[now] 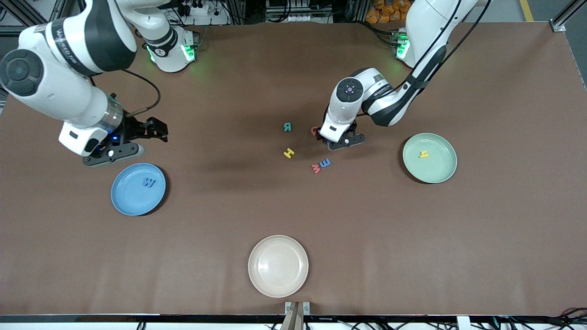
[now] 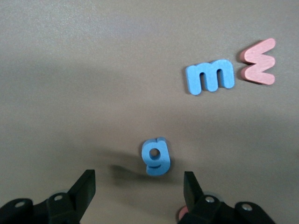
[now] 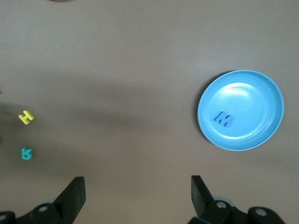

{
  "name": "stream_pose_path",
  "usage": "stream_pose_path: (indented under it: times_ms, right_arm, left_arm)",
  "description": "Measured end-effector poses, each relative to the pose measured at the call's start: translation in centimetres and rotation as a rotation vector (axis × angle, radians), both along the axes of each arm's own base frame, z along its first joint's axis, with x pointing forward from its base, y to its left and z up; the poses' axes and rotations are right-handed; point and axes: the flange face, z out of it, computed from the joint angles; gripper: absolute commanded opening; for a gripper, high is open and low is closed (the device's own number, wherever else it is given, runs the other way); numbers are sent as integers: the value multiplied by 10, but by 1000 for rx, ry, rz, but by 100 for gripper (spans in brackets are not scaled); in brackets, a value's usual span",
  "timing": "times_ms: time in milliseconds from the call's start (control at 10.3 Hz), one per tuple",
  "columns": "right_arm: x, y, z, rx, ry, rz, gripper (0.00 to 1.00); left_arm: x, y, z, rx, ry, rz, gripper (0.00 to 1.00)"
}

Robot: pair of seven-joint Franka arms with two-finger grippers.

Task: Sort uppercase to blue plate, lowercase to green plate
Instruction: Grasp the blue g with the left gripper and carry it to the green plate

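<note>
From the front view, the round shallow blue plate point(image 1: 138, 189) lies toward the right arm's end of the table with the blue foam capital W point(image 1: 148, 183) in it. The right gripper point(image 1: 120, 147) hangs over the bare table just beside that plate's edge, on the move. The round pale green plate point(image 1: 429, 157) lies toward the left arm's end, holding the yellow foam lowercase h point(image 1: 423, 154). Between the plates lie the teal foam R point(image 1: 287, 127), the yellow foam capital H point(image 1: 289, 153), the blue foam lowercase m point(image 1: 325, 163) and the red foam lowercase letter point(image 1: 315, 168) close beside it. The red foam Q point(image 1: 314, 131) peeks out beside the left gripper point(image 1: 345, 142). A cream round plate point(image 1: 278, 266) sits nearest the camera.

In the left wrist view, the left gripper's fingers point(image 2: 84, 187) stand spread, low on either side of the small blue foam g point(image 2: 156, 156), touching nothing.

In the right wrist view, the right gripper's fingers point(image 3: 74, 194) are spread wide and empty.
</note>
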Motion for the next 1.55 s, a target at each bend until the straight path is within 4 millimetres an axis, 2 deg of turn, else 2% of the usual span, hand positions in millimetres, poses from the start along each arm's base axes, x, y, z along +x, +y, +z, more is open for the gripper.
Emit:
stream_pose_path:
  times_ms: [193,483,580,774,967,1354,1547]
  right_arm:
    - [-9,36,-6,-11,10,-62,88]
    - [-16,68,-16,-21,20,-121,80]
    - [-18,76,-17,-22,21,-128,74]
    - [-24,90,-17,-24,24,-145,53]
    - [-30,103,-17,-26,28,-158,45]
    - [-44,139,-30,-28,46,-153,0]
    - [-49,154,-36,-25,48,-158,0]
  left_arm:
    - [5,5,-6,13,-8,-4,78]
    - [15,5,-13,8,-11,14,75]
    - [17,2,-12,4,-14,31,74]
    - [16,-4,-11,1,-17,48,69]
    - [15,-5,-12,1,-14,47,56]
    - [14,-7,-13,0,-13,45,36]
    - [14,-8,-12,-1,-15,45,22]
